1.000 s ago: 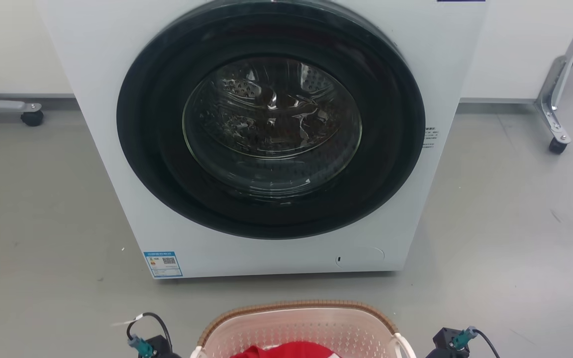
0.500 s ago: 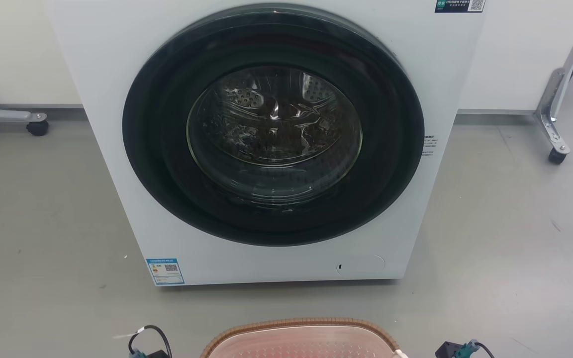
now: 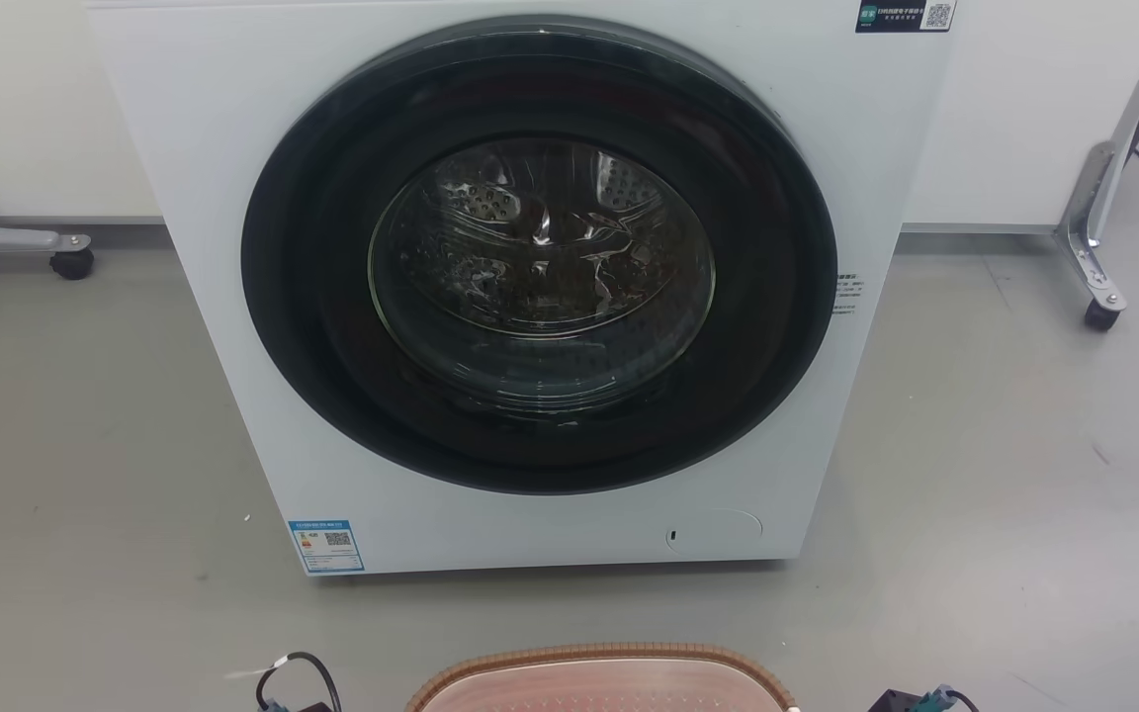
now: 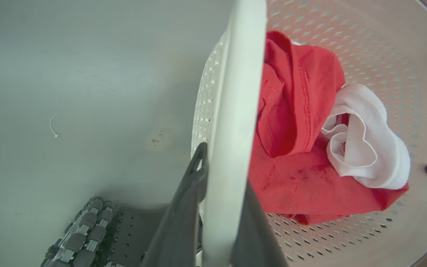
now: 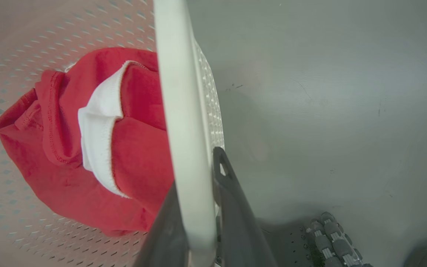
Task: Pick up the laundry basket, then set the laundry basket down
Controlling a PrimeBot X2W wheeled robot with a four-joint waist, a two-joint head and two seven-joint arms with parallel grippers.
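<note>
The laundry basket (image 3: 599,657) shows as a brown woven-look rim at the bottom edge of the head view, in front of the washing machine. In the left wrist view my left gripper (image 4: 222,174) is shut on the basket's white side handle (image 4: 235,92), with one dark finger on each side of it. My right gripper (image 5: 195,178) is likewise shut on the other white handle (image 5: 178,92). Inside the perforated basket wall (image 4: 384,44) lie a red garment (image 4: 295,111) and a white cloth (image 4: 365,148).
A white front-loading washing machine (image 3: 530,534) with its round dark door (image 3: 540,257) shut stands just beyond the basket. Metal frame legs on casters stand at far left (image 3: 70,262) and far right (image 3: 1098,314). Grey floor (image 3: 1005,475) surrounds everything. My wheeled base (image 5: 328,237) sits under the arms.
The head camera has tilted up, so the whole picture has slid down. Less of the basket shows at the bottom edge, and the red garment has dropped out of view.
</note>
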